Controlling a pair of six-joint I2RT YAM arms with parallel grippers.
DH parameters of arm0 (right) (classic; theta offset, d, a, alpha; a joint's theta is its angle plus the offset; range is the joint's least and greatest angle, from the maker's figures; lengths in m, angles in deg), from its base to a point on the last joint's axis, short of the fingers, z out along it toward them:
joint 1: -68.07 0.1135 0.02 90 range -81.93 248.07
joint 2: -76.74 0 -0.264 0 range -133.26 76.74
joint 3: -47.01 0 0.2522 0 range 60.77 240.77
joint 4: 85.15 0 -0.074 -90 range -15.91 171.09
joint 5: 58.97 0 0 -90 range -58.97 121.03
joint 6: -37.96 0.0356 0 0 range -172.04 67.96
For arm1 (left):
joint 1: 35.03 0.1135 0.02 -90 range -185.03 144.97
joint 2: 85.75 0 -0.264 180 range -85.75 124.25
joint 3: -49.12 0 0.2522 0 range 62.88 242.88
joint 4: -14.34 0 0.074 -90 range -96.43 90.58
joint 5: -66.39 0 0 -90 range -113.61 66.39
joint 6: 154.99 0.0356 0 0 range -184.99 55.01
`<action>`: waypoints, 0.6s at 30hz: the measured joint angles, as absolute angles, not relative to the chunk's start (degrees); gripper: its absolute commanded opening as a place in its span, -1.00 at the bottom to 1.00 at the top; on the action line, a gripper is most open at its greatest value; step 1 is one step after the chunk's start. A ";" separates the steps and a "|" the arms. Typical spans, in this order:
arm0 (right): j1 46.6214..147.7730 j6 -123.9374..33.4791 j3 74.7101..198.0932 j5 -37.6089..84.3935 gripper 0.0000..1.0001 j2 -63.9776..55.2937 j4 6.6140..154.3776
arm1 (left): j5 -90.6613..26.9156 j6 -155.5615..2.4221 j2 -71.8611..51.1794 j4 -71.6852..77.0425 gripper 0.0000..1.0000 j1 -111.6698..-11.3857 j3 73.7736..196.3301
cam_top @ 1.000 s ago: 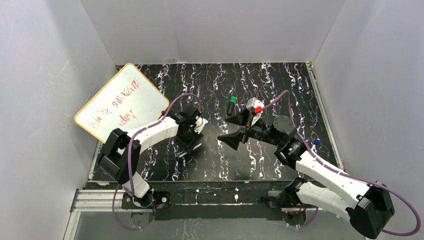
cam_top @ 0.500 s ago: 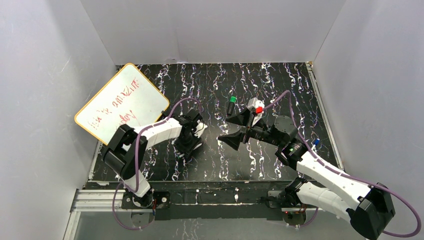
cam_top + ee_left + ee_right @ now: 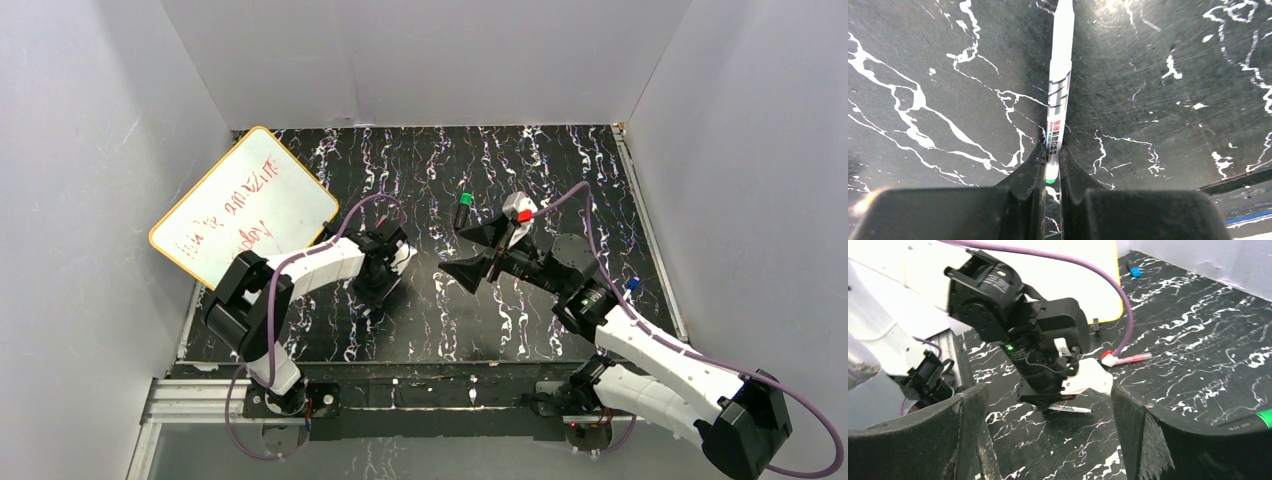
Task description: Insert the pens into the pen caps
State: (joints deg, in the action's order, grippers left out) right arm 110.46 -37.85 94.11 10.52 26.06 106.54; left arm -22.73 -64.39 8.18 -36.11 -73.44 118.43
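Black marbled table [image 3: 440, 320], white walls on three sides. Left gripper [image 3: 1051, 167] pinched narrow on near end of white-grey pen [image 3: 1059, 85]. Pen lies flat on table, barrel running away from fingers. Right gripper [image 3: 462, 252] spread wide, holds nothing, faces left arm. Black pen with green tip [image 3: 463, 212] rests just beyond it. Judgement: white-grey pen light, stiff, slick plastic. End pinch may let it swivel, so mid-barrel hold looks steadier for capping.

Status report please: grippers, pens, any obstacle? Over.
Left gripper shut on white pen, on table. Right gripper open, empty. Black pen just beyond it.
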 measured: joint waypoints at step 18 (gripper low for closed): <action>103.97 -6.64 78.83 15.57 0.90 1.78 147.57 | -32.87 -66.60 -11.49 -21.84 -1.00 -73.49 123.96</action>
